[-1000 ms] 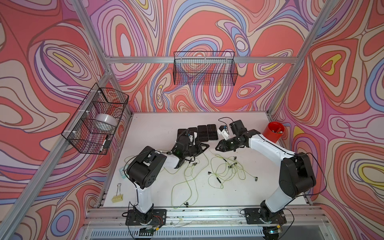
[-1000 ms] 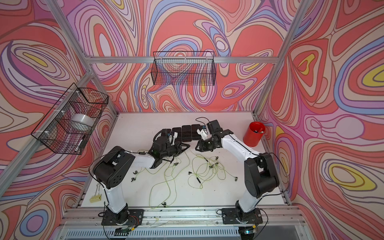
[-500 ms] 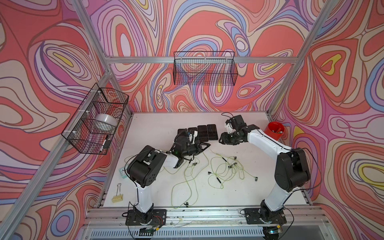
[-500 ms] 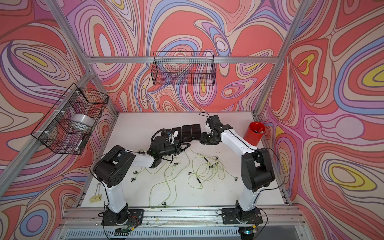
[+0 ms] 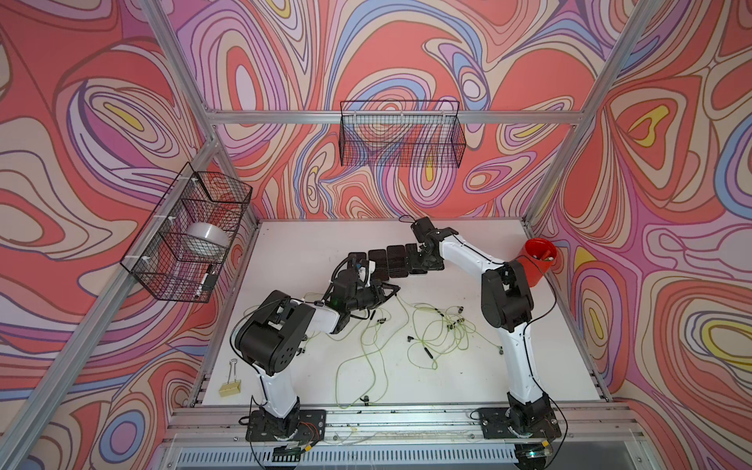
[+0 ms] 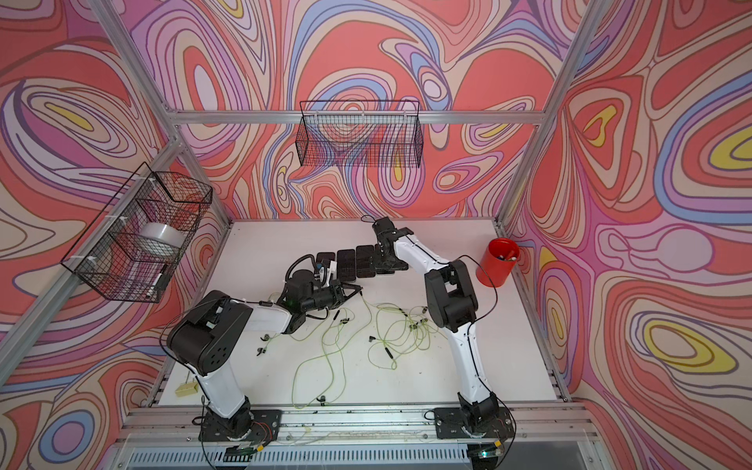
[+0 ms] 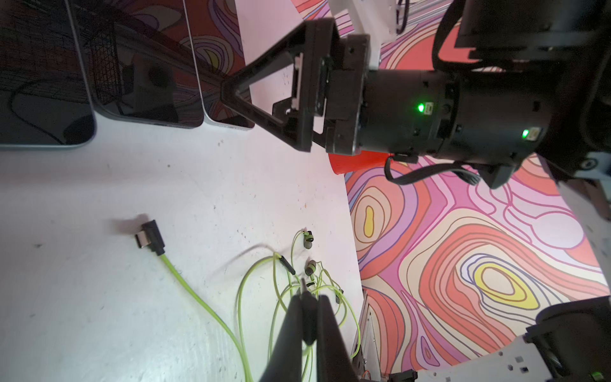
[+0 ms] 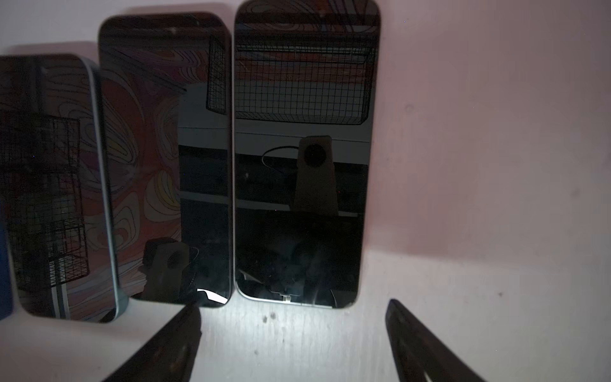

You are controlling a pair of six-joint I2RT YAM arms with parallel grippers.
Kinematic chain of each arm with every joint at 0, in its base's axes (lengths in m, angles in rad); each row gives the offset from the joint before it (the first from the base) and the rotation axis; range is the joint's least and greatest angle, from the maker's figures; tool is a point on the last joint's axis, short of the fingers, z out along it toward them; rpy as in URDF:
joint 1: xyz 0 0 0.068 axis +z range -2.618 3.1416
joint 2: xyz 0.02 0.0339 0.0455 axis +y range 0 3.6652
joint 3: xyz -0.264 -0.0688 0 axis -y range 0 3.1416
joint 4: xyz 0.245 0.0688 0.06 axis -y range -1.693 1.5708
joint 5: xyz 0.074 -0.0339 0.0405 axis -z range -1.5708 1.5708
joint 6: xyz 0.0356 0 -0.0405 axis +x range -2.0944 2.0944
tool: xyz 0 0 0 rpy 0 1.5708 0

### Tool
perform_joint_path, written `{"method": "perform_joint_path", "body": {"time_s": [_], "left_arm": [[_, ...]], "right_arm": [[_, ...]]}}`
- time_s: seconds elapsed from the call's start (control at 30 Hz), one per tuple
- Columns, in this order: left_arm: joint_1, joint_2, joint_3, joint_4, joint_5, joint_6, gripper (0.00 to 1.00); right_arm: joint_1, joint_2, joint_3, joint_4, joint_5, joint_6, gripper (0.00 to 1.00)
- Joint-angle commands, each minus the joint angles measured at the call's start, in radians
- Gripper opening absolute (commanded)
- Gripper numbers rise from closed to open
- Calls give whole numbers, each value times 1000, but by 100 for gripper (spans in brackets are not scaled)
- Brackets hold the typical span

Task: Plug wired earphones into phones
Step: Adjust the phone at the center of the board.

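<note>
Black phones [image 5: 396, 260] lay rowed at the far centre, long axes near-to-far. The rightmost phone [image 8: 301, 148] turned its near short end to the right gripper [image 8: 293, 309], jaws wide apart. The left gripper [image 7: 306, 299], pressed together, sat nearer the loose earphone plug [image 7: 150, 236].

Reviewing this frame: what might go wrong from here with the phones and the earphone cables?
1. The right gripper has its jaws open at the end phone's short edge, one tip by the neighbour lying close beside it. A nudge may shift the row.
2. The left gripper looks shut on an earphone cable, away from the plug lying loose on the table. Pulling may drag the tangle.
</note>
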Motion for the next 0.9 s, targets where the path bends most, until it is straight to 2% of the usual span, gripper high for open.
{"method": "perform_joint_path", "body": {"time_s": [0.0, 0.07, 0.17, 0.23, 0.33, 0.4, 0.47, 0.53, 0.63, 0.73, 0.87], "left_arm": [[1, -35, -5, 42, 1, 25, 0], [7, -37, -2, 73, 11, 2, 0], [27, -8, 8, 161, 28, -100, 0], [31, 13, 26, 191, 34, -158, 0], [32, 32, 51, 203, 39, -207, 0], [31, 36, 56, 232, 33, -240, 0], [32, 39, 56, 264, 32, -269, 0], [32, 39, 56, 283, 39, -286, 0], [31, 33, 51, 272, 56, -279, 0], [32, 12, 36, 196, 50, -218, 0], [31, 3, 3, 238, 33, -230, 0]], "right_arm": [[6, -35, -2, -41, -66, -7, 83], [6, -114, -85, -11, -149, 3, 79], [6, -264, -243, 1, -200, -48, 72], [5, -360, -352, 24, -256, -112, 61], [6, -490, -500, 92, -330, -174, 37], [6, -532, -564, 140, -386, -190, 29], [6, -578, -589, 170, -396, -188, 28], [2, -566, -570, 169, -301, -156, 28], [-6, -438, -413, 61, -107, -97, 39], [-6, -288, -270, 16, -33, -68, 54], [-6, -128, -126, 6, 58, -45, 64]]}}
